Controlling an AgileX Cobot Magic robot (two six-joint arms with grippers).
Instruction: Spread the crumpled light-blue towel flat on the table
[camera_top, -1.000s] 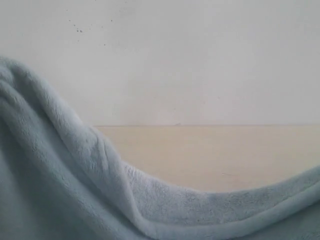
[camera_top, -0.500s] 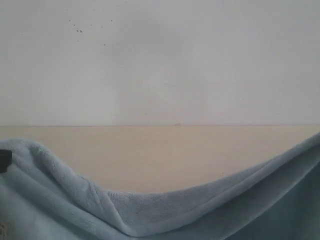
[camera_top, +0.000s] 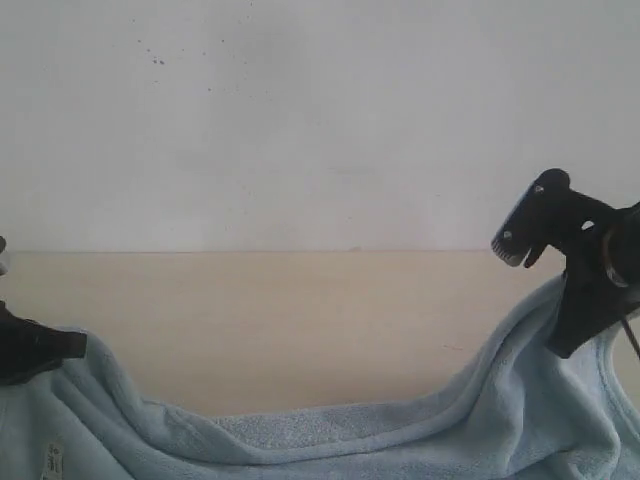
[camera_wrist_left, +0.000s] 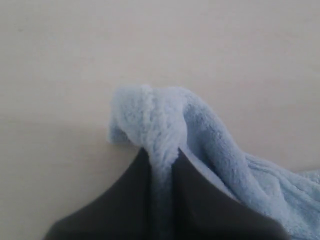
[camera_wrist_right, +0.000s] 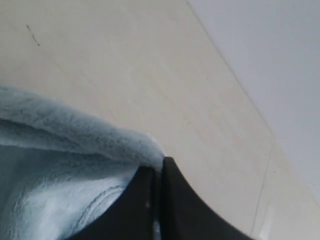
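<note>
The light-blue towel (camera_top: 340, 440) hangs in a sagging curve across the bottom of the exterior view, over the beige table (camera_top: 300, 310). A small white care tag (camera_top: 52, 462) shows near its left corner. My left gripper (camera_top: 60, 345) sits at the far left edge, shut on one towel corner; its wrist view shows the towel (camera_wrist_left: 160, 135) bunched between the two black fingers (camera_wrist_left: 125, 200) of the left gripper (camera_wrist_left: 161, 159). My right gripper (camera_top: 572, 335) is at the right, shut on the other corner, with the towel (camera_wrist_right: 75, 165) pinched in the right gripper (camera_wrist_right: 157, 172).
A white wall (camera_top: 320, 120) meets the table's far edge along a straight line. Bare table surface (camera_wrist_right: 125, 75) lies beyond the towel in both wrist views. The right arm's black body (camera_top: 545, 215) stands above the towel at the right.
The towel has dropped from filling the left and lower exterior view to a low sagging band. Both grippers have come into view, holding its two corners apart.
</note>
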